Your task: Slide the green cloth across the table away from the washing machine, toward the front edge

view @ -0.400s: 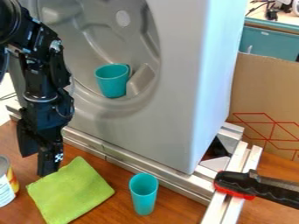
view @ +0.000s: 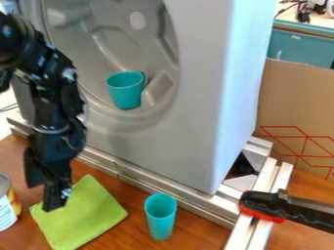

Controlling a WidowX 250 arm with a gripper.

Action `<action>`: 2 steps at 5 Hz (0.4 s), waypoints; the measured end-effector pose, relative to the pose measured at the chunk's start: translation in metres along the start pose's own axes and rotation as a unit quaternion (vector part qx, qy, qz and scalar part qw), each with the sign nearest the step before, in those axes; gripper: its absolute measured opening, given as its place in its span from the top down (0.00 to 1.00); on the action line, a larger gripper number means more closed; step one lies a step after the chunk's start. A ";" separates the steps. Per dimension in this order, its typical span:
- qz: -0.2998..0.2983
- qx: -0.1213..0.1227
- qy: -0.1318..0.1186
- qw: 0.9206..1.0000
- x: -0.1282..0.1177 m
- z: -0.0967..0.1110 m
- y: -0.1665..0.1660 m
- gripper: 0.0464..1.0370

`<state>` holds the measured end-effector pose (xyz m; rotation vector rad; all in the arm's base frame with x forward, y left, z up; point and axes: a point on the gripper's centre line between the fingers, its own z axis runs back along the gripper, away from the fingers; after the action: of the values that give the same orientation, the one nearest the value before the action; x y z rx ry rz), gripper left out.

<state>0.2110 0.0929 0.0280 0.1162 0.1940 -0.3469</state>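
"What's the biggest thing there?"

"The grey cabinet [view: 196, 122], with a round hollow in its front. Its top is cut off by the view's upper edge, and the arm covers part of its left side."

"And around it?"

"A wooden table [view: 134, 237] shows in front of it. A cardboard sheet [view: 293, 97] with red lines stands behind its right side, partly hidden by it and cut off at the view's edge. Metal rails [view: 163, 181] run along its foot, and there's a dark gap among them by its right corner; I can't make out what's in it."

"Where's the robot arm [view: 55, 105]?"

"In front of the cabinet's left side, coming in from the upper left, base out of view. The black gripper [view: 44, 196] points down in front of that side. Its jaws stand apart, and I see nothing held between them."

"What's nearest to it?"

"The green cloth [view: 81, 219], flat on the table in front of the cabinet. One fingertip covers a bit of its upper left part. Whether they touch, I can't tell."

"Anything smaller?"

"A black-and-red tool [view: 287, 209] lies over the rails, by the cabinet's front right corner, its far end cut off. One teal cup [view: 160, 217] stands upright in front of the cabinet, to the right of the cloth. Another cup [view: 124, 91] sits in the cabinet's hollow, leaning slightly. And a can [view: 7, 207] is well in front of the cabinet's left side, more than half cut off."
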 end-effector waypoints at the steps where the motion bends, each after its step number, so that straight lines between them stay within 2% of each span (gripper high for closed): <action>1: -0.048 0.013 -0.048 0.998 0.011 -0.015 -0.006 0.04; 2: -0.056 0.012 -0.078 0.995 0.024 -0.026 -0.004 0.04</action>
<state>0.2273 0.0851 -0.0024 0.1014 0.0409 -0.4685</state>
